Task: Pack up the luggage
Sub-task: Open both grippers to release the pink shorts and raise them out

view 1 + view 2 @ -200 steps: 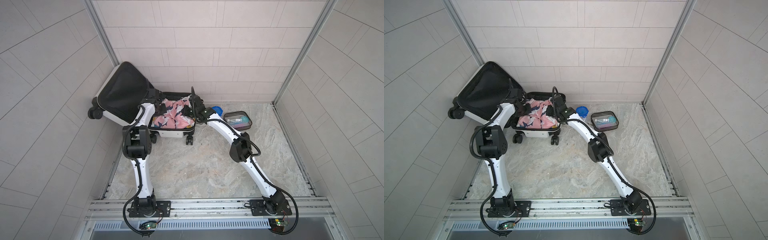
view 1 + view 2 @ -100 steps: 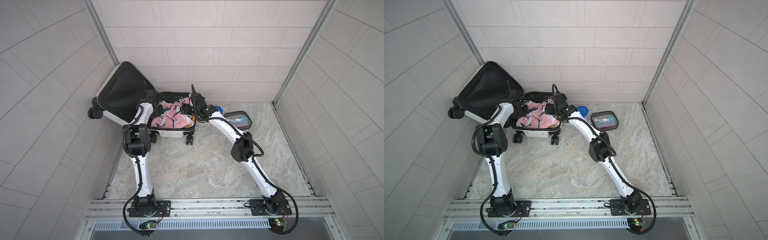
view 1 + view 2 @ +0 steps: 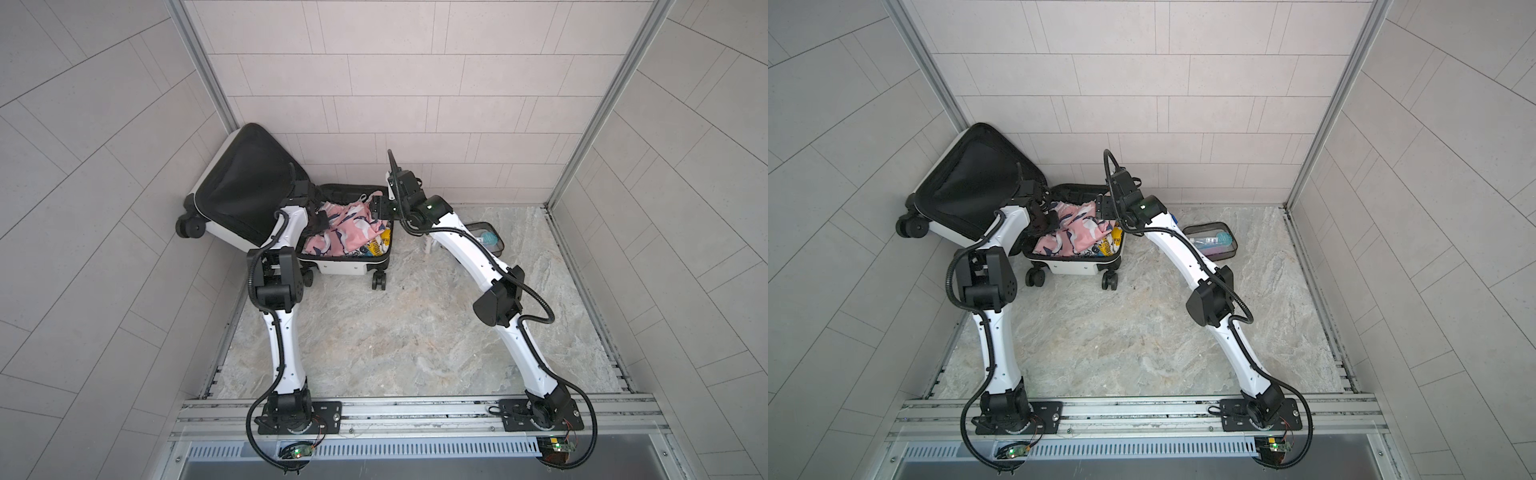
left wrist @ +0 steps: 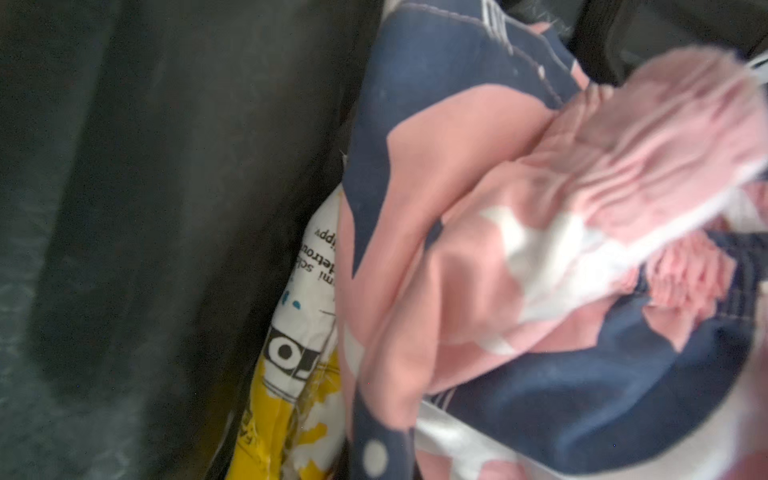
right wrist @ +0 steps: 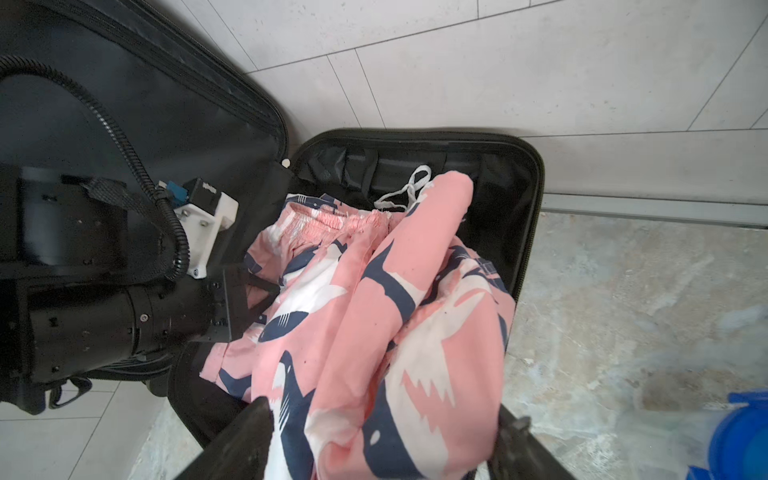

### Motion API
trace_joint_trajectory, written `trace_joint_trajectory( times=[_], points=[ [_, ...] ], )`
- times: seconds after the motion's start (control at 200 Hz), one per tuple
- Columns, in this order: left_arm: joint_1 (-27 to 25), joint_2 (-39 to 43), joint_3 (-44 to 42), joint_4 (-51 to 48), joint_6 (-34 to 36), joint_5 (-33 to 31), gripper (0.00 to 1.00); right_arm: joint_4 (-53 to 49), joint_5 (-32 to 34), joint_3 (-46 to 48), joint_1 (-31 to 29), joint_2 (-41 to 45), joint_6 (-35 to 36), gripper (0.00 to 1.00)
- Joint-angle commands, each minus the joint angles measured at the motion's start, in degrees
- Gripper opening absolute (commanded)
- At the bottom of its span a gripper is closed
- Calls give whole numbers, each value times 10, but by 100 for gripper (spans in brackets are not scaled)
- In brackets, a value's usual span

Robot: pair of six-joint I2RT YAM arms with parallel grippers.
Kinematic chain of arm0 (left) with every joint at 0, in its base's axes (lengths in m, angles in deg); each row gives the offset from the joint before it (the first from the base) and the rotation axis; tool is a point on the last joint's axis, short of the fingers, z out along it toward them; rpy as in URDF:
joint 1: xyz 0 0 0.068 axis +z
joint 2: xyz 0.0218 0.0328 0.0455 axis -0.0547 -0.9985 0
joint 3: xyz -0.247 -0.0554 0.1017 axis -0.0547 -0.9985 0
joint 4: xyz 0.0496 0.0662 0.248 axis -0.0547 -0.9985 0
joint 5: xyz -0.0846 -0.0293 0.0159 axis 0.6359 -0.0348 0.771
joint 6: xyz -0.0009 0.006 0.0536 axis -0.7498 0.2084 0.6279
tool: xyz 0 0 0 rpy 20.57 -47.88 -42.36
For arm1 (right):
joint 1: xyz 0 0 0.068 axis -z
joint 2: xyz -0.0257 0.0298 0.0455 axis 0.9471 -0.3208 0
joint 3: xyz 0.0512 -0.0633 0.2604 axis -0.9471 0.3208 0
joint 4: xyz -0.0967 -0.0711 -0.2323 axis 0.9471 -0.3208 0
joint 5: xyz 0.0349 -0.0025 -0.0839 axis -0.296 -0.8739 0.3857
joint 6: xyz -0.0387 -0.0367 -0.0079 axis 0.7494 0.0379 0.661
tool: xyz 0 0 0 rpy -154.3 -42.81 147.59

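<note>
Luggage (image 3: 345, 268) is lying open by the back wall (image 3: 374, 104) with shorts (image 3: 349, 226) heaping in its base, the left gripper (image 3: 319, 218) closed against them, the right gripper (image 3: 379, 208) gaping around a fold, the pouch (image 3: 488, 239) waiting outside, and the left wrist view showing a yellow packet (image 4: 291, 374) underneath that the right wrist view is missing.

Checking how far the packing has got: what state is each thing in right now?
luggage: open, lid leaning back into the corner.
shorts: crumpled in the base, bulging above the rim.
packet: tucked in the base beside the shorts.
toiletry pouch: on the floor, outside the luggage.
left gripper: shut, at the shorts.
right gripper: open, fingers either side of the shorts.
</note>
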Motion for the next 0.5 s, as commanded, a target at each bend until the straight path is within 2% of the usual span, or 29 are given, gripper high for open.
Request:
trace_joint_trajectory(
  times=[0.0, 0.385, 0.42, 0.495],
  points=[
    [14, -20, 21, -20, -3, -31, 0, -25, 32, 10, 18, 55, 24, 80],
    [24, -29, 38, -32, -26, -24, 0, -51, -5, 13, 36, 59, 30, 80],
    [24, -25, 41, -33, -29, -21, 8, -53, -7, 13, 36, 60, 29, 80],
    [25, -12, 45, -34, -34, -12, 35, -57, -12, 13, 36, 66, 29, 80]
  ],
)
